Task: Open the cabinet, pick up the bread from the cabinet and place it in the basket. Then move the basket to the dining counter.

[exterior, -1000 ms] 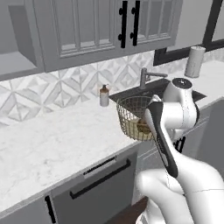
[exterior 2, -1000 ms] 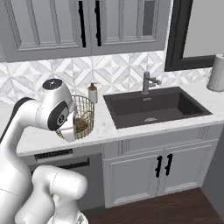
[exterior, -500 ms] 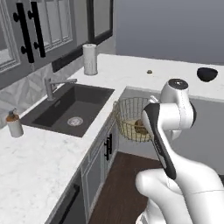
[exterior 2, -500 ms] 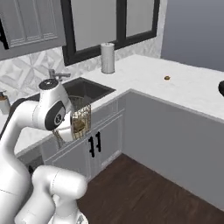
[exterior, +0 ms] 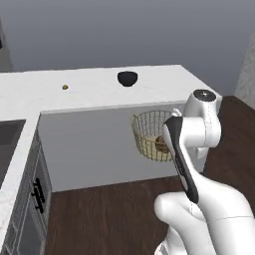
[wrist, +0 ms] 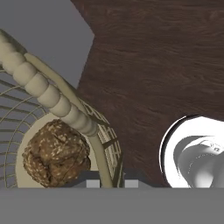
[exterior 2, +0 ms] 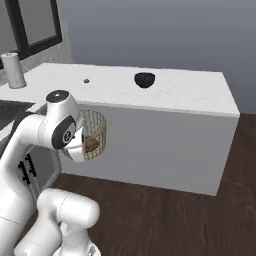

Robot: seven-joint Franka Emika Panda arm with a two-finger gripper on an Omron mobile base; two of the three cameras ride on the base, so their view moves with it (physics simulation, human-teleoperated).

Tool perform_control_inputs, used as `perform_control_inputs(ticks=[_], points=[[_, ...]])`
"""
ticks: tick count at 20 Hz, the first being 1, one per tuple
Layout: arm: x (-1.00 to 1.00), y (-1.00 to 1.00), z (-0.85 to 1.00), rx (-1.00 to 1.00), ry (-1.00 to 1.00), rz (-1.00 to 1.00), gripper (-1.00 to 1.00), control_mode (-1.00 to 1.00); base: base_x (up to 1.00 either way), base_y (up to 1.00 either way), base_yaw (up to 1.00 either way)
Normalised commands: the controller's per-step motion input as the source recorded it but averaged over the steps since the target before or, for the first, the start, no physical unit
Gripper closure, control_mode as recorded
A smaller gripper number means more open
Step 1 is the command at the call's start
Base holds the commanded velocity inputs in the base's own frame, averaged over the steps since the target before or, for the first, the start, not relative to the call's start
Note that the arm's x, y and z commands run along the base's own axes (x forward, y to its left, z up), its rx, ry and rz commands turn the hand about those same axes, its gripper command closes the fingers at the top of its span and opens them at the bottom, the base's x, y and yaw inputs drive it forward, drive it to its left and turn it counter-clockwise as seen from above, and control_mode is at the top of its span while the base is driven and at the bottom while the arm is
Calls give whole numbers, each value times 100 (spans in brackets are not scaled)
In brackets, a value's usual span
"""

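Observation:
The round golden wire basket (exterior: pixel 149 135) hangs in the air, held by its rim. My gripper (wrist: pixel 111 181) is shut on that rim, with the wire wall (wrist: pixel 103 154) running between the two fingertips. The lumpy brown bread (wrist: pixel 56 153) lies on the basket's tan base; it also shows through the mesh (exterior 2: pixel 91 144). The basket (exterior 2: pixel 94 134) hangs over the dark wood floor, in front of the grey side of the dining counter (exterior: pixel 94 93), its rim slightly below the white top (exterior 2: pixel 192 92). The cabinet is out of view.
A dark bowl (exterior: pixel 127 78) and a small brown thing (exterior: pixel 65 87) sit on the dining counter. A paper towel roll (exterior 2: pixel 14 70) stands at the far left by the sink (exterior: pixel 7 133). Base cabinets with black handles (exterior: pixel 37 191) line the left.
The whole picture has shifted as the base drove and turned from the sink wall to the dining counter. The basket with the bread has stayed in my grip throughout.

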Motion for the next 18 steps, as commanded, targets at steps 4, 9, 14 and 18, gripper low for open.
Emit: perform_control_inputs(ticks=[4, 9, 14, 18], points=[[0, 0, 0, 0, 0, 0, 100, 100, 50, -83, -27], [0, 0, 0, 0, 0, 0, 100, 100, 78, -82, -2], [0, 0, 0, 0, 0, 0, 100, 100, 90, -67, 0], [0, 0, 0, 0, 0, 0, 100, 100, 79, -13, 1]])
